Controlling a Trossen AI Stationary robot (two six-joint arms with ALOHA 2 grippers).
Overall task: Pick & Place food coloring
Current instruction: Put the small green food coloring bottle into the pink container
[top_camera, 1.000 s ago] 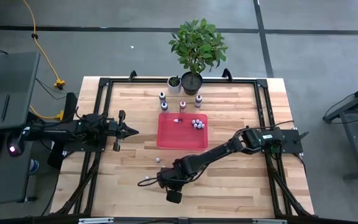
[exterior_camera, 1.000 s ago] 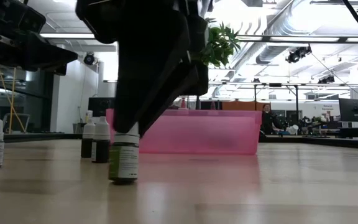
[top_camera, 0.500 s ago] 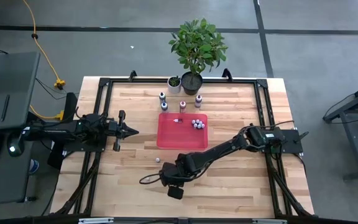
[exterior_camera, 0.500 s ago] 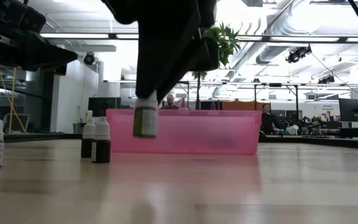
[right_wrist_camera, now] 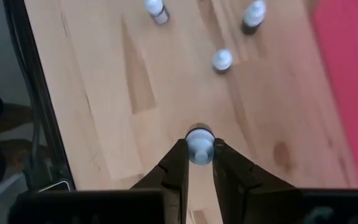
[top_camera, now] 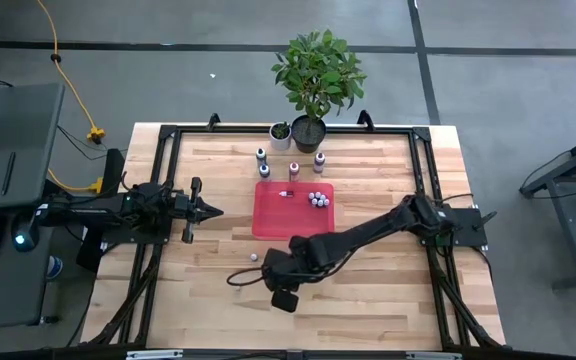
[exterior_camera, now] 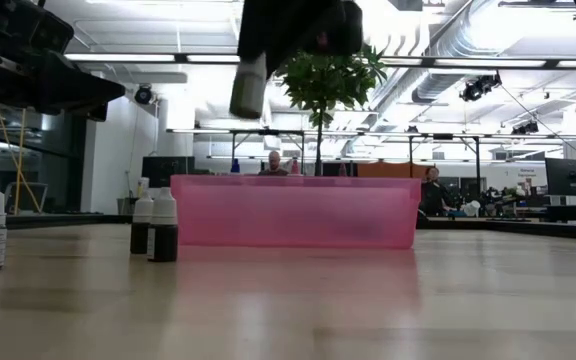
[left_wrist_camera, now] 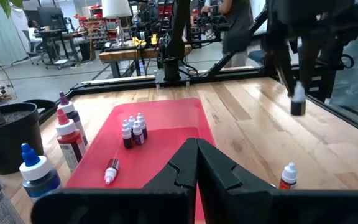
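right pincer (right_wrist_camera: pixel 198 163): closed on one food coloring bottle (right_wrist_camera: pixel 199 145), lifted clear of the table (top_camera: pixel 368 290), near the red tray (top_camera: pixel 268 222) | done: several bottles in tray | left: held bottle, others on table | left pincer (left_wrist_camera: pixel 197 163): shut, empty, waiting at table's left

This is looking like a robotics lab or open workshop. A wooden table (top_camera: pixel 368 310) with a black frame (top_camera: pixel 168 140) is standing on a grey concrete floor (top_camera: pixel 508 70), a yellow cable (top_camera: pixel 53 40) is trailing across it, and a desk (top_camera: pixel 8 130) is sitting to one side. Beyond the table, ceiling ducts (exterior_camera: pixel 448 60) and strip lights (exterior_camera: pixel 128 58) are running overhead, monitors (exterior_camera: pixel 568 175) and benches (left_wrist_camera: pixel 135 53) are filling the hall, and people (exterior_camera: pixel 430 190) are standing among them.
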